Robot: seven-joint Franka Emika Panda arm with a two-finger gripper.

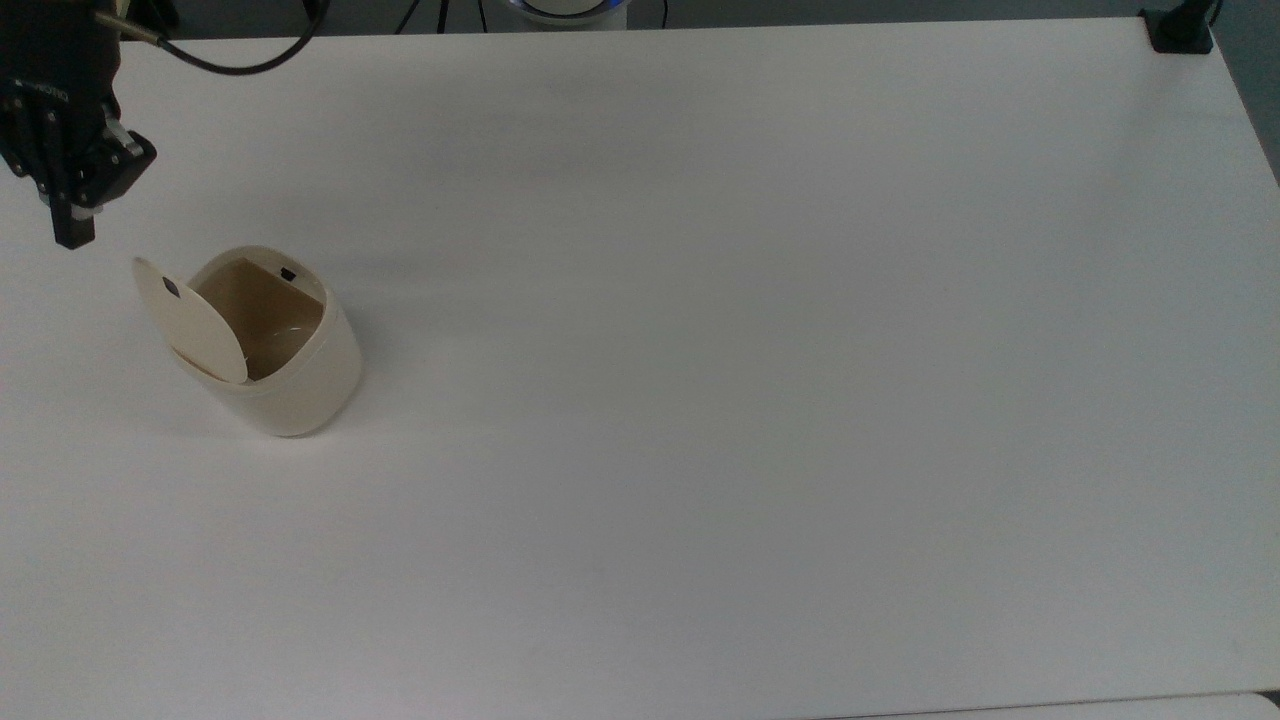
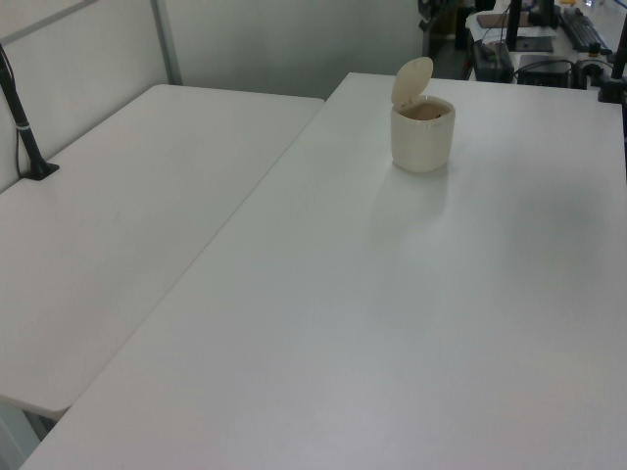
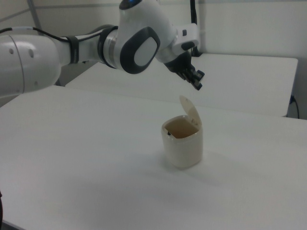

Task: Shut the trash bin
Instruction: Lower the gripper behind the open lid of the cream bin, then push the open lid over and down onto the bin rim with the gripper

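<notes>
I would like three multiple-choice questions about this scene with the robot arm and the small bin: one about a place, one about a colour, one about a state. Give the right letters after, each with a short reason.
1. In the top view, where does the trash bin stand on the table?
A. the top view's left part
B. the centre
C. the top view's right edge

2. What colour is the inside of the bin?
A. blue
B. tan
C. black

3. How is the lid standing?
A. shut flat
C. lying off on the table
B. hinged up, bin open

Answers: 1 A, the bin sits far toward the top view's left, below the gripper. 2 B, the cavity looks tan beside the cream wall. 3 B, in the right view the lid stands up over the open mouth.
</notes>
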